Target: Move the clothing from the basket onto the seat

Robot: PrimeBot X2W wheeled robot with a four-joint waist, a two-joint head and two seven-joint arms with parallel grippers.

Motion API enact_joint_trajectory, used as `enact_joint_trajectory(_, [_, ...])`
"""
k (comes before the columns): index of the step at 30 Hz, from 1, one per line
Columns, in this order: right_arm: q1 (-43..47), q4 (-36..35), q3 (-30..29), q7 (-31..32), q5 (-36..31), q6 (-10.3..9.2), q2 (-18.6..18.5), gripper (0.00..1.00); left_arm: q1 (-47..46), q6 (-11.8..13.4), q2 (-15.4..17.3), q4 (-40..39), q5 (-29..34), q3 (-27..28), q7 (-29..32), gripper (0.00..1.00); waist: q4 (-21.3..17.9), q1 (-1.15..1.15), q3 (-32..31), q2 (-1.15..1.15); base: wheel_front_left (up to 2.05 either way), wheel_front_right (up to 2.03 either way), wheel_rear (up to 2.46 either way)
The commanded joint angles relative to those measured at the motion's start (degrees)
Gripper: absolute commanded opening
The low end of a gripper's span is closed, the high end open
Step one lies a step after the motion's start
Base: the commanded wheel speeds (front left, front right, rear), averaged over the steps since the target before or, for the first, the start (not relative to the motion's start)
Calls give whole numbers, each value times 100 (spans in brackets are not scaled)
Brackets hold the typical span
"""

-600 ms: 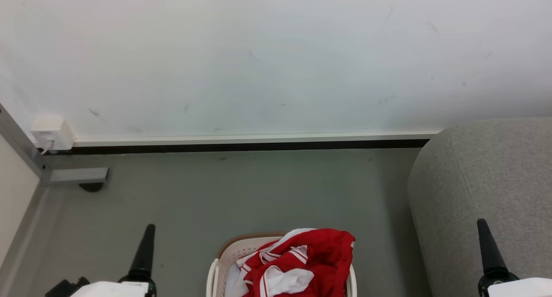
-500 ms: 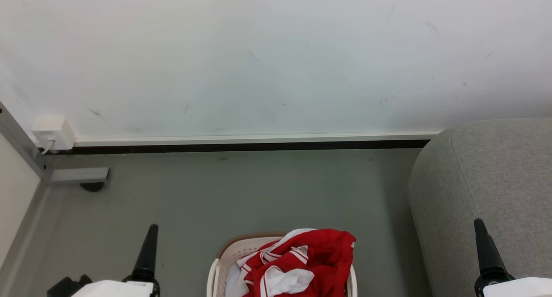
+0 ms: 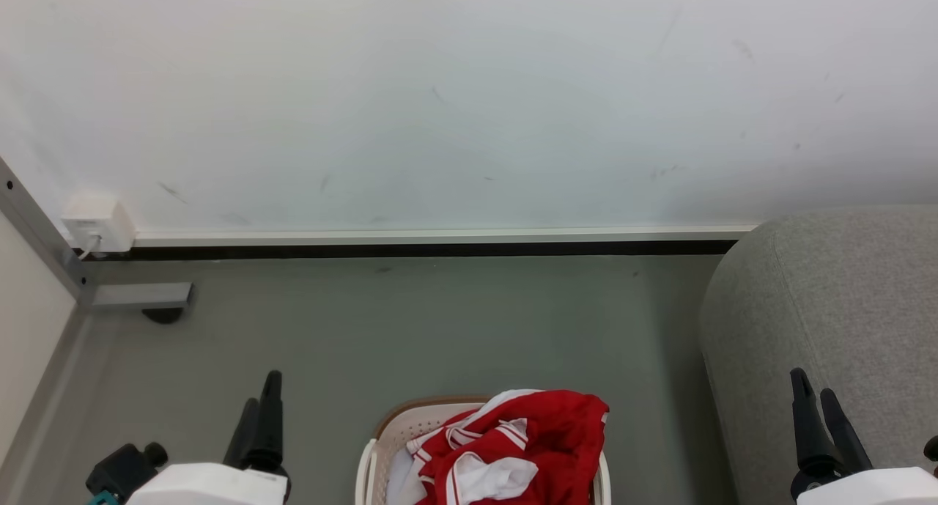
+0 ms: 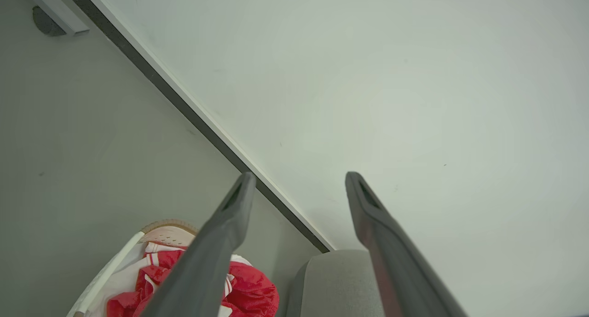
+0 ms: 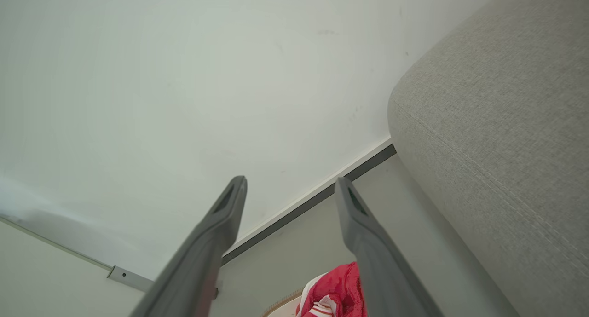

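Looking forward and down at a plain grey floor (image 3: 410, 329) running to a white wall (image 3: 469, 87), a white skirting strip and a dark gap along its foot. Finding the clothing (image 3: 542, 432) heaped in the basket (image 3: 407, 423) at the near centre of the floor: bright red fabric with white stripe trim and a white panel, bulging above the brown rim toward the right. Noting perforated off-white plastic on the basket's left inner side. Placing the seat (image 3: 828, 307) at the right, light grey woven upholstery with a rounded corner, near the basket but apart from it, a strip of floor between. Holding the left gripper (image 3: 262, 388) at the near left above the floor, fingers spread apart and empty, clear of the basket. Holding the right gripper (image 3: 811, 382) at the near right, seen against the seat's grey side, fingers likewise parted and gripping nothing. Spotting a small white socket box (image 3: 97, 223) on the wall at the far left, a thin cable leaving it, any marking on its face too small to read. Below it, a grey metal foot (image 3: 139, 296) on the floor, joined to a slanted grey post (image 3: 37, 226) with screw heads, edging a pale panel (image 3: 22, 344) at the left. Faint dark scuffs scattered over the wall.
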Motion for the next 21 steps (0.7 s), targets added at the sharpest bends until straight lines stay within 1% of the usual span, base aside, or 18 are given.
enact_joint_trajectory(1, [-136, -66, 39, -75, -255, -4, -69, 100, -146, 16, 48, -114, 305, -20, -95, 100, 7, 0, -1, 0, 0, 0, 0])
enact_joint_trajectory(14, [-201, 43, 204, -320, -1192, -5, -133, 100, -167, 27, 56, -196, 1366, -136, -342, 100, 56, 0, -11, 0, 0, 0, 0])
enact_joint_trajectory(21, [-197, 189, 223, -440, -1630, -5, -132, 100, -170, -9, 62, -185, 1970, -193, -467, 100, 65, 0, -14, 0, 0, 0, 0])
